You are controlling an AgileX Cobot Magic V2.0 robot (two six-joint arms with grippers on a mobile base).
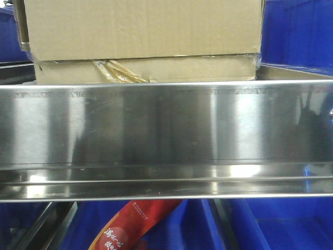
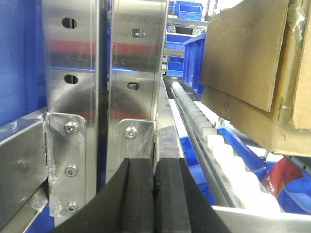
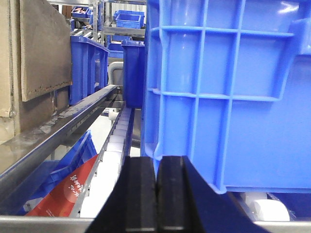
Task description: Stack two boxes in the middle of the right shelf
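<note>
One open cardboard box sits on the steel shelf, its flaps folded out and hanging down: the front flap fills the top of the front view, and the box's wall shows only as a narrow strip beneath it, with torn amber tape hanging at its seam. It rests just behind the shelf's broad mirror-like front rail, which spans the whole width of that view. In the left wrist view the box appears at the right, a loose flap hanging over the side, standing above a white roller track that runs back into the shelf. In the right wrist view the same box stands at the left edge, beside another roller track. A blue bin stands on the shelf just to the right of it, close in front of the right end effector. Steel uprights with bolted brackets rise ahead of the left end effector. Both end effectors have their black pads pressed together with nothing between them, and neither touches a box. Below the shelf lie more blue bins and a red packet with printed characters.
</note>
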